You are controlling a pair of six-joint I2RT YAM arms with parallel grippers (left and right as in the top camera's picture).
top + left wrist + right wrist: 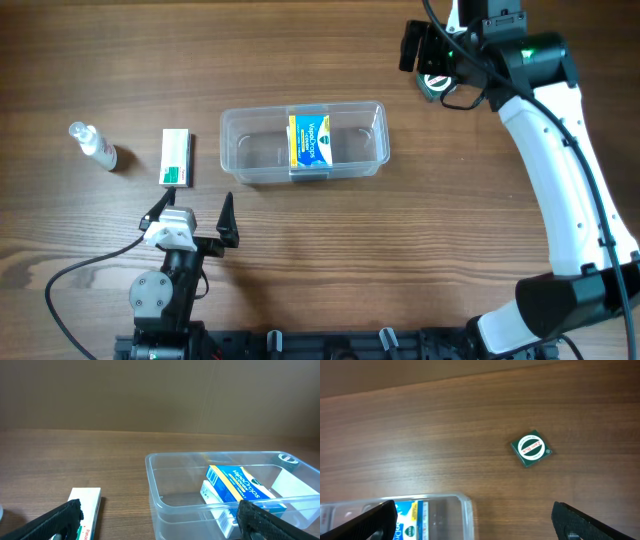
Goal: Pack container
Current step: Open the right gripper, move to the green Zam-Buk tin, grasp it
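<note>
The clear plastic container [240, 150] sits mid-table with a blue and yellow box [310, 140] in it. In the left wrist view the container's rim [155, 480] is close ahead, and the blue box [240, 485] leans on a white box [216, 507]. My left gripper [195, 215] is open and empty, near the table's front, below a white and green box [177, 157]. My right gripper [425, 60] is open and empty at the far right, above a small green tin [532, 448]. The container's corner [465, 502] shows in the right wrist view.
A small white bottle [93, 145] lies at the far left. The white and green box [85, 505] lies left of the container in the left wrist view. The green tin [437, 86] is partly covered by the right gripper in the overhead view.
</note>
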